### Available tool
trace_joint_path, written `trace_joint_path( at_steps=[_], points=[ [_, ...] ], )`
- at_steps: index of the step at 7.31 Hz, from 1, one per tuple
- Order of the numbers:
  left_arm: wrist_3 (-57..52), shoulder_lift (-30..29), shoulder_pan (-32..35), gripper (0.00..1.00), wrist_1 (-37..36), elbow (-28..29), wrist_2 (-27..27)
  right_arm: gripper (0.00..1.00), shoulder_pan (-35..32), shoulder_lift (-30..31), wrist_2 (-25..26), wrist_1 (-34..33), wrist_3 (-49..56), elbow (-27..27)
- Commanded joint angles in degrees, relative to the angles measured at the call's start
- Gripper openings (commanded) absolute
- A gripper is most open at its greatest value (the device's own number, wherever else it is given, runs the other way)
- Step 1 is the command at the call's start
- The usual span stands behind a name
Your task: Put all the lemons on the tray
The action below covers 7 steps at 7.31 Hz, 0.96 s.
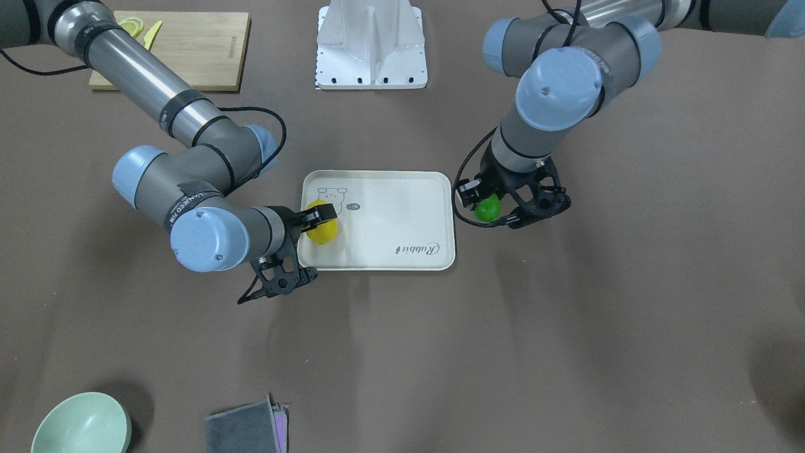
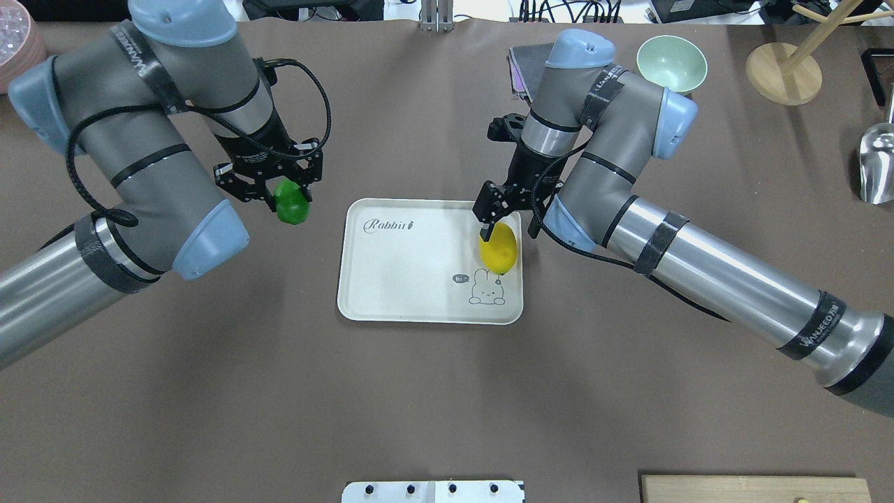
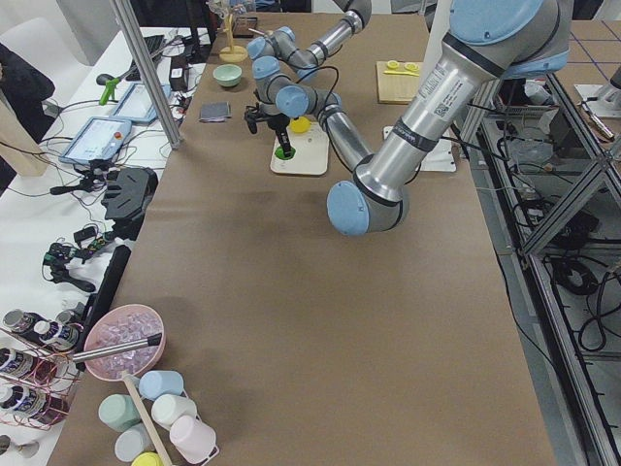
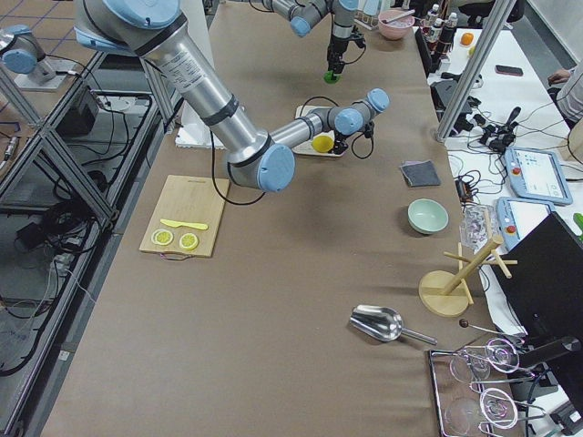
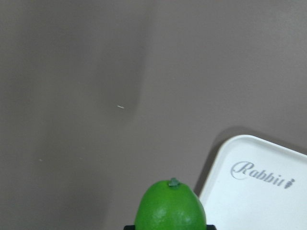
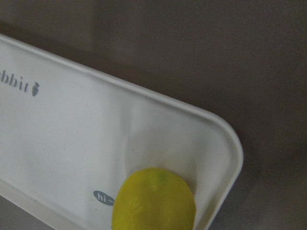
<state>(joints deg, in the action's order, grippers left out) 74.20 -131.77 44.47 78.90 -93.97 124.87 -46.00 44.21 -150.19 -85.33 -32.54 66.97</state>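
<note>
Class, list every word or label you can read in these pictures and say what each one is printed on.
"Rabbit": on the tray.
"hi": speech bubble by the tray's rabbit drawing.
"WANJEED": black band on the right arm.
Cutting board stamp: too small to read.

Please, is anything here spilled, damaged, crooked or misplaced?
Nothing stands out. The flat cream-white rectangular tray looks whole, the bright yellow lemon over it is intact, and the left pincer holds the dark green lemon beside the tray.
</note>
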Motion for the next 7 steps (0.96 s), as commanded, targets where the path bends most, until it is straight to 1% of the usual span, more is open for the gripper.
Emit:
trace_joint_path(
  at_steps=[1,2,3,4,5,6,7],
  points=[
    [5.92,-4.88,-4.11,0.00,1.86,5.43,-4.18,1.00,-4.94,1.40,-1.84,2.43,0.11,0.27],
    [9.35,-6.29,-5.35,0.00,5.09,8.42,-4.29,0.99,-7.67,2.80,-3.51,2.62,0.20,0.70],
    [10.34,-6.57,-6.32,0.00,7.04,10.10,-5.51,0.99,-10.31,5.60,-3.44,2.36,-0.24,4.01],
    [12.88,-7.18,-7.98,0.00,8.98,11.60,-7.43,0.98,-13.38,12.50,-2.74,2.10,-0.33,9.53],
    [15.77,-8.75,-9.65,0.00,11.43,14.31,-9.63,0.97,-15.06,19.01,-2.74,2.36,0.45,14.11],
    [17.80,-10.33,-10.37,0.00,13.37,16.78,-9.91,0.96,-14.91,25.34,-2.39,2.53,1.24,19.03],
    [19.39,-10.35,-11.33,0.00,14.61,17.06,-10.61,0.93,-14.99,29.15,-2.38,2.53,1.43,22.21]
  ],
)
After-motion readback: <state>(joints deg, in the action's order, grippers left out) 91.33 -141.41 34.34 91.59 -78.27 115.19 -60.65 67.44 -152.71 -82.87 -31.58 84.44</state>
